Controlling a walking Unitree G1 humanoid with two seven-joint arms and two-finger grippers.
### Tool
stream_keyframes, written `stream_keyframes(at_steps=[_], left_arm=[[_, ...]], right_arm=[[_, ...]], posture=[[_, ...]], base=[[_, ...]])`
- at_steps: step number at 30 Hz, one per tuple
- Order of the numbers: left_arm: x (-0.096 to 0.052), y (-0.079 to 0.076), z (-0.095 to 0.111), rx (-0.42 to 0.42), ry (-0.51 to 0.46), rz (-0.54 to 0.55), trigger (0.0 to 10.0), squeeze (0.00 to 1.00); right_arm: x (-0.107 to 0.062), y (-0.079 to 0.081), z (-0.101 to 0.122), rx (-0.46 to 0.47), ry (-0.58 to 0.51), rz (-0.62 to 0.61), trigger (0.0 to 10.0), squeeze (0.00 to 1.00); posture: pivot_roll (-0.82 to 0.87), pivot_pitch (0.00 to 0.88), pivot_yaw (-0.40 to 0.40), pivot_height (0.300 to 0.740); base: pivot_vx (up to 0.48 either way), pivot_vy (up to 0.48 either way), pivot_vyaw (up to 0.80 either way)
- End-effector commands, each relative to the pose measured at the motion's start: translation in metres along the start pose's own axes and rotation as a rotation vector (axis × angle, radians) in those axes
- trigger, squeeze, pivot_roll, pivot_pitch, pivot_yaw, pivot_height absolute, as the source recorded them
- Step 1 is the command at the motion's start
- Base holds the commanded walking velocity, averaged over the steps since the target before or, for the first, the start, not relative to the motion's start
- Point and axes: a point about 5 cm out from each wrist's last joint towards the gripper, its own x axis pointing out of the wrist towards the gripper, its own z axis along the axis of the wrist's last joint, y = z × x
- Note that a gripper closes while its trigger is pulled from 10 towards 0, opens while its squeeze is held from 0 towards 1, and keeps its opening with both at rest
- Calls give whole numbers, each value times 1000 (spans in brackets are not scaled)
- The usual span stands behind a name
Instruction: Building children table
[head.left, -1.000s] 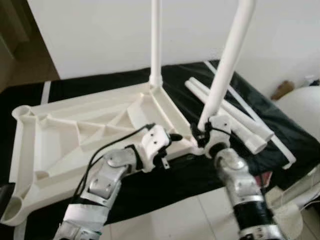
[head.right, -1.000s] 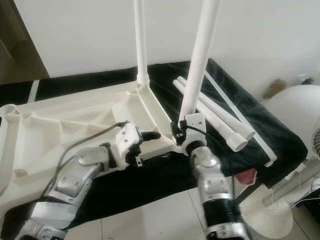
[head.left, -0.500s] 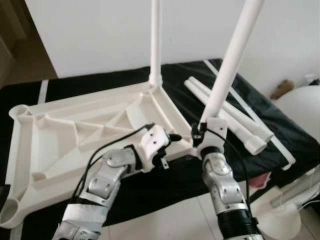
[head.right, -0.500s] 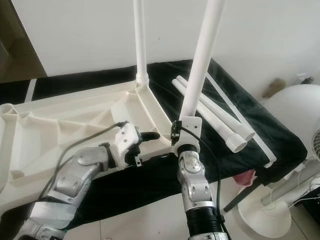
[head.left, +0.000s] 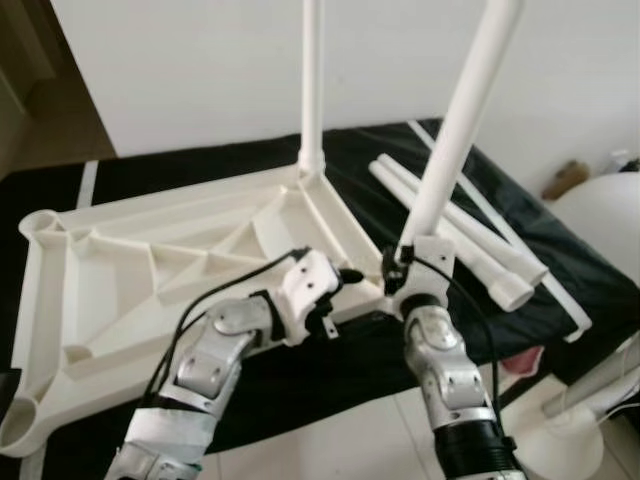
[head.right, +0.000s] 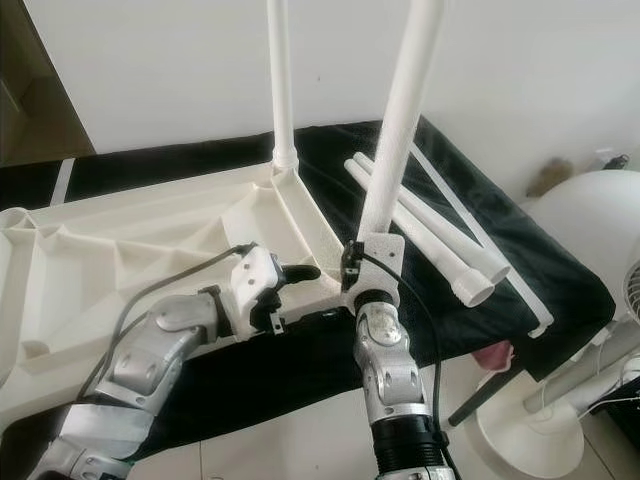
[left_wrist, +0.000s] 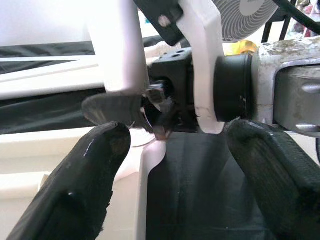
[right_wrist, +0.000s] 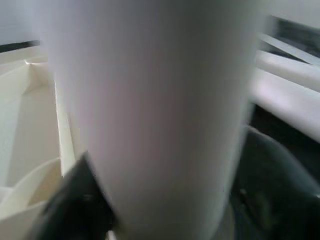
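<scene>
Tabletop (head.left: 180, 270) lies upside down on the black-covered table (head.left: 520, 200). Right end effector (head.left: 408, 262) pinches a white leg (head.left: 455, 130) above the near corner socket, likely to seat it. Left end effector (head.left: 345, 274), fingers spread, rests at that corner, seemingly steadying.

Room's looking pretty bright, soft daylight washing over the white wall (head.left: 180, 70) with hardly any hard shadows. Head views are coming out slightly soft and hazy. The pole (right_wrist: 155, 115) is blurring badly in the right wrist view, way too close to focus.
</scene>
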Motion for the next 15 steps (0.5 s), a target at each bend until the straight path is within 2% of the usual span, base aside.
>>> stream_keyframes(at_steps=[1,5,6,13,14,15], left_arm=[[1,0,1,-3,-5,25,10000,0],[1,0,1,-4,-5,25,10000,0],[1,1,2,-3,-9,28,10000,0],[0,0,2,-1,-11,30,10000,0],[0,1,2,-1,-10,29,10000,0],[0,1,2,-1,-10,29,10000,0]], right_arm=[[-3,-4,-10,4,38,-8,10000,1000],[-3,-4,-9,4,27,15,10000,1000],[-3,-8,-5,-3,8,74,10000,1000],[-1,-23,-2,-49,-8,205,10000,1000],[1,-28,-2,-68,-8,254,10000,816],[1,-28,-2,-68,-8,254,10000,816]], posture=[[-79,22,9,740],[-78,21,9,740],[-73,15,2,740],[-71,9,1,740],[-70,6,-2,740],[-70,6,-2,740]], base=[[0,0,0],[0,0,0],[0,0,0],[0,0,0],[0,0,0],[0,0,0]])
